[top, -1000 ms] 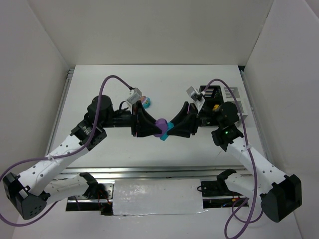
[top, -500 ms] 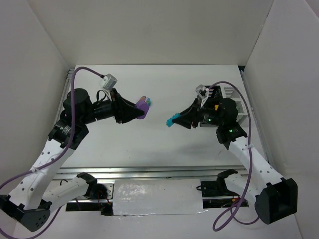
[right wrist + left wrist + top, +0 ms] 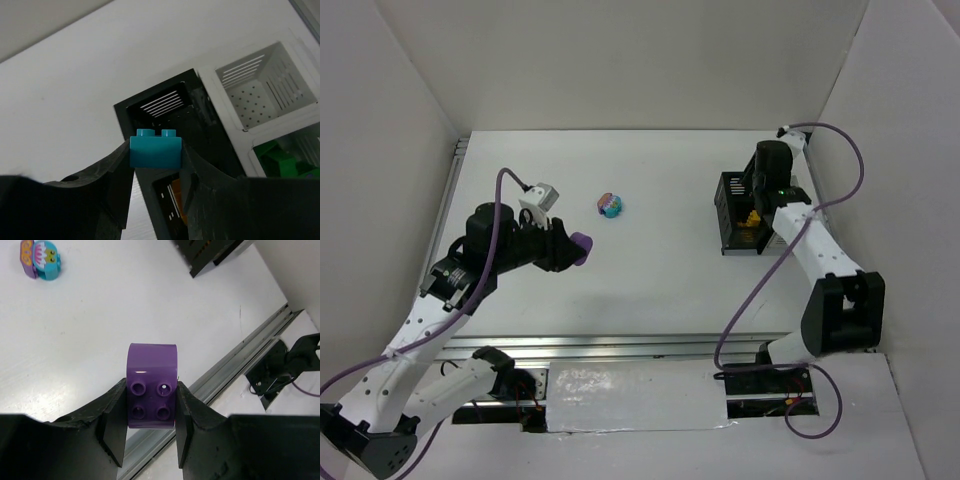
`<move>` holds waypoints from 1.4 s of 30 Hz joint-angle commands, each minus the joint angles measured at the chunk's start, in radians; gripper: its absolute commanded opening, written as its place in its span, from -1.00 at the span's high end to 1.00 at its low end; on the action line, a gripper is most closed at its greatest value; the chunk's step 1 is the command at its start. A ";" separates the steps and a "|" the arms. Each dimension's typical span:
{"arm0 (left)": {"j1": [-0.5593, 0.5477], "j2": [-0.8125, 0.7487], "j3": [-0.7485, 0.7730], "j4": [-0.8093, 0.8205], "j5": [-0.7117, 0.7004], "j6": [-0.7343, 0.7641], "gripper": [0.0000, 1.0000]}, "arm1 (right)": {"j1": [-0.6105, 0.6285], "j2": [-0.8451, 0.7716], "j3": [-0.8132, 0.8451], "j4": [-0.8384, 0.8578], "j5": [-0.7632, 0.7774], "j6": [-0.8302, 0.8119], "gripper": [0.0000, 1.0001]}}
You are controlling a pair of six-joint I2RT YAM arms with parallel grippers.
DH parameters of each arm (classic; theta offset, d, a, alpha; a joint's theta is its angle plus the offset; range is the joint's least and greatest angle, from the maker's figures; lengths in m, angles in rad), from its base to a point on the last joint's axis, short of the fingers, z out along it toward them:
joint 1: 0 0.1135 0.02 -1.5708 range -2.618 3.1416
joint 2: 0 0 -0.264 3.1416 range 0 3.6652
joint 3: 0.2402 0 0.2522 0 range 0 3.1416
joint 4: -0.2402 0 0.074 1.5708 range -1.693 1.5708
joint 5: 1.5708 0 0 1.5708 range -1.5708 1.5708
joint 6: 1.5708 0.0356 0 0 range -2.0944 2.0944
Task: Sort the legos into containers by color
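Placement: held teal brick (image 3: 155,149) clamped in right gripper (image 3: 156,156) just over black bin (image 3: 160,102), far right. Gripped purple brick (image 3: 151,390) in left gripper (image 3: 150,416), well left of bins (image 3: 730,195).

left gripper (image 3: 150,426) clamps rounded purple plastic brick (image 3: 151,391), studs toward camera | teal-and-purple brick pair (image 3: 40,259) on white table (image 3: 125,305), far left | black slatted bin (image 3: 210,252) at top edge

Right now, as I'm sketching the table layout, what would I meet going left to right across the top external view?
The left pincer shut on a purple lego → teal-and-purple lego pair → black container.
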 commanded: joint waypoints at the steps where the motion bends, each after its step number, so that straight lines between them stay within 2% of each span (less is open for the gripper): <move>1: 0.004 -0.030 -0.011 0.012 -0.001 0.043 1.00 | -0.016 0.083 0.130 -0.044 0.103 -0.016 1.00; 4: 0.004 -0.028 -0.011 0.019 0.027 0.049 1.00 | -0.018 0.161 0.182 -0.062 0.127 -0.022 0.97; 7: 0.006 -0.021 -0.011 0.021 0.050 0.052 1.00 | -0.017 0.181 0.207 -0.068 0.114 -0.023 0.82; 8: 0.006 -0.019 -0.009 0.019 0.056 0.057 1.00 | -0.018 0.192 0.218 -0.070 0.096 -0.031 0.40; 10: 0.006 -0.019 -0.009 0.019 0.062 0.058 1.00 | -0.017 0.204 0.225 -0.079 0.090 -0.026 -0.12; 16: 0.009 -0.021 -0.009 0.025 0.071 0.055 1.00 | -0.013 0.159 0.201 -0.076 0.041 -0.013 -0.53; 20: 0.015 -0.014 -0.006 0.050 0.141 0.050 1.00 | -0.007 0.097 0.203 -0.105 -0.077 -0.011 -0.57; 21: 0.019 -0.013 -0.006 0.058 0.168 0.049 1.00 | -0.004 0.070 0.190 -0.098 -0.255 -0.013 -0.57; 23: 0.025 -0.011 -0.001 0.074 0.262 0.047 1.00 | -0.001 -0.018 0.125 -0.039 -0.487 -0.017 -0.56; 24: 0.035 -0.010 0.000 0.099 0.313 0.052 1.00 | 0.005 -0.070 0.103 0.024 -0.808 -0.013 -0.55; 25: 0.039 -0.011 0.002 0.111 0.362 0.057 1.00 | 0.020 -0.096 0.056 0.054 -0.952 0.013 -0.55; 27: 0.042 -0.017 -0.004 0.166 0.503 0.046 1.00 | 0.080 -0.186 -0.029 0.225 -1.166 0.146 -0.55; 28: 0.044 -0.021 -0.015 0.188 0.557 0.043 1.00 | 0.179 -0.216 -0.094 0.384 -1.299 0.183 -0.55; 29: 0.045 -0.028 -0.018 0.206 0.644 0.041 1.00 | 0.230 -0.252 -0.113 0.443 -1.330 0.206 -0.56; 30: 0.045 -0.034 -0.026 0.240 0.675 0.031 1.00 | 0.285 -0.260 -0.098 0.424 -1.366 0.178 -0.57; 31: 0.045 -0.042 -0.032 0.254 0.694 0.026 1.00 | 0.374 -0.267 -0.092 0.415 -1.399 0.165 -0.57; 34: 0.047 -0.077 -0.046 0.283 0.709 0.011 1.00 | 0.492 -0.277 -0.101 0.476 -1.403 0.222 -0.58; 39: 0.047 -0.062 -0.063 0.323 0.758 -0.029 1.00 | 0.598 -0.265 -0.094 0.482 -1.401 0.216 -0.51; 42: 0.047 -0.042 -0.064 0.331 0.777 -0.043 1.00 | 0.663 -0.257 -0.060 0.383 -1.366 0.129 -0.46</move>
